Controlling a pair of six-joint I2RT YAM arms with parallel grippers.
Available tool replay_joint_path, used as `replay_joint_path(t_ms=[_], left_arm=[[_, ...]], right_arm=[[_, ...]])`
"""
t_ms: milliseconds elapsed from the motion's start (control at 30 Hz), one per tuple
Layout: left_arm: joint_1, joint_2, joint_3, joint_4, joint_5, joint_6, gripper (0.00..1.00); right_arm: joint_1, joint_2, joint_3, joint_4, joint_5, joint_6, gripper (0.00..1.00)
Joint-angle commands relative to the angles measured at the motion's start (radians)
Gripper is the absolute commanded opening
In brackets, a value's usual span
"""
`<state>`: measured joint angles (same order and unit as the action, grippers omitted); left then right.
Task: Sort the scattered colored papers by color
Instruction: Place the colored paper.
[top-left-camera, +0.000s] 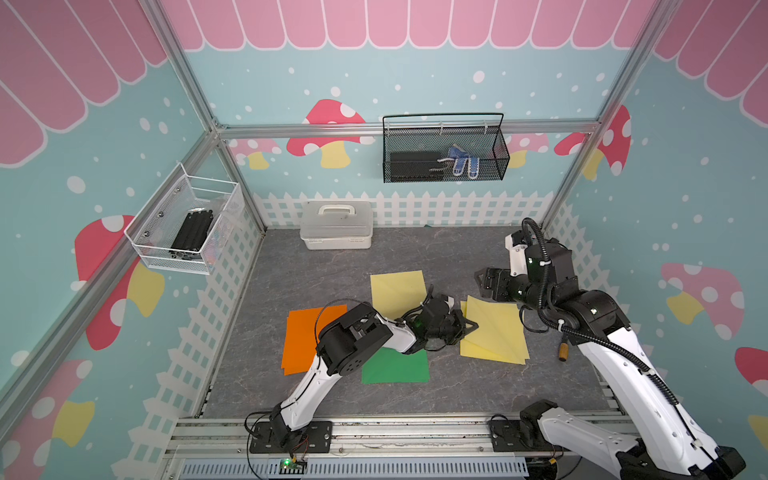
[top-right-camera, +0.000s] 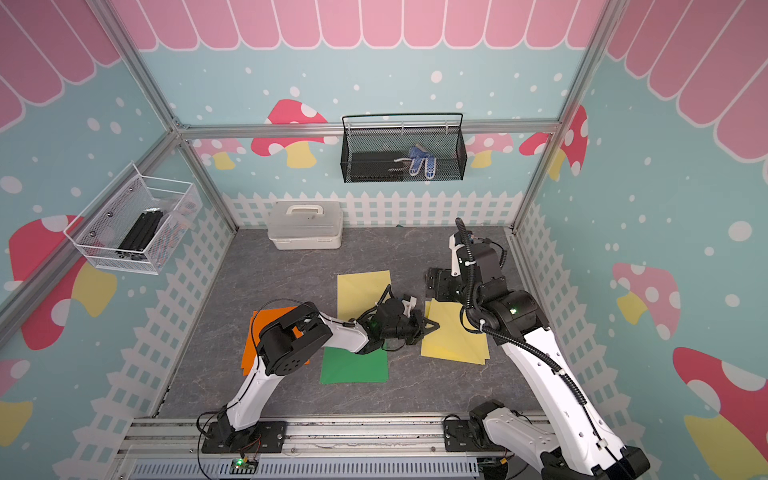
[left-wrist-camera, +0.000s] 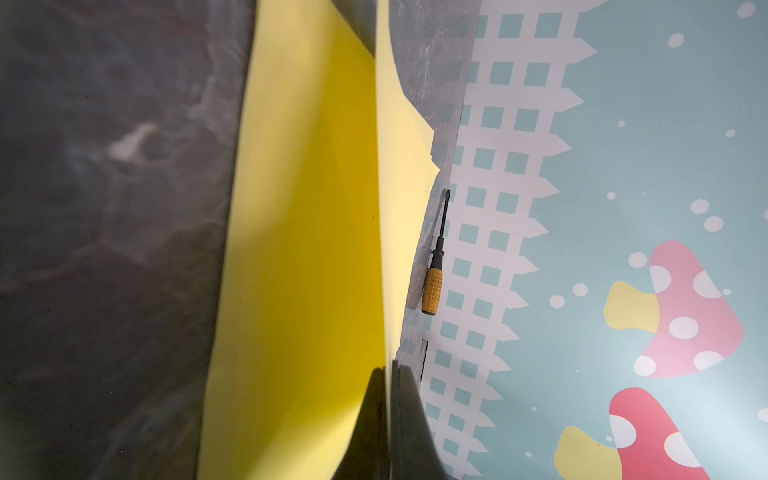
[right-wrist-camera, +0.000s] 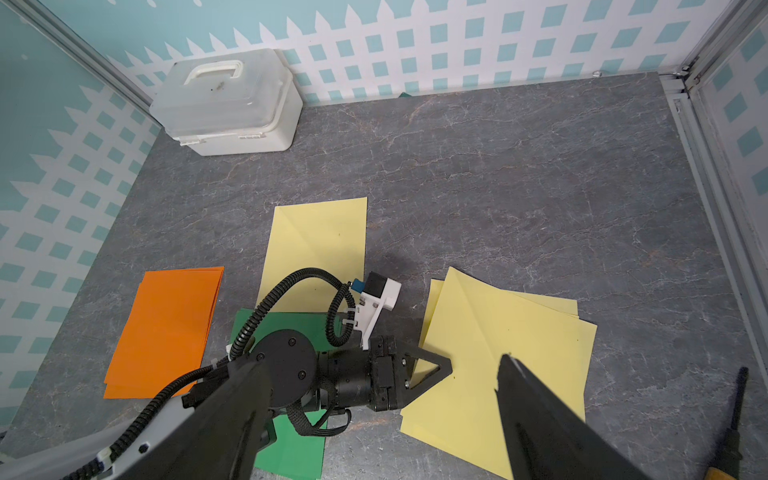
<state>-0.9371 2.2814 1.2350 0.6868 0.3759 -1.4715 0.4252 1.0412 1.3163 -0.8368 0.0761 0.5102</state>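
Top views: green sheet (top-left-camera: 395, 368) lies nearest, flat. Orange stack (top-left-camera: 303, 340) on L, long axis near-to-far. Left gripper (top-left-camera: 471, 325) is clamped on L edge of yellow stack (top-left-camera: 496, 332), R side, slightly skewed. Right gripper (top-left-camera: 481, 284) hovers by its far edge, jaws apart. Lone yellow sheet (top-left-camera: 397, 289) beyond, long axis near-to-far. White box (top-left-camera: 336, 226) at back wall, lid shut.

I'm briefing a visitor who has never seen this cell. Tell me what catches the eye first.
Bright papers on the tabletop stand out: an orange stack at the robot's left, green paper beside it, a lone yellow sheet farther back, and a fanned yellow pile at the right. The left end effector is shut on the edge of that pile's top sheet, while the right end effector hangs open nearby.
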Motion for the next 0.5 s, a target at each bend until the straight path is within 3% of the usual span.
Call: replay_joint_path(t_ms=[0, 467], left_arm=[[-0.009, -0.025, -0.011, 0.037, -0.038, -0.035, 0.0], [-0.022, -0.029, -0.038, 0.023, -0.102, -0.065, 0.0]], right_arm=[[-0.005, 0.006, -0.012, 0.018, -0.01, 0.017, 0.89], [-0.006, 0.005, -0.023, 0.028, -0.02, 0.022, 0.89]])
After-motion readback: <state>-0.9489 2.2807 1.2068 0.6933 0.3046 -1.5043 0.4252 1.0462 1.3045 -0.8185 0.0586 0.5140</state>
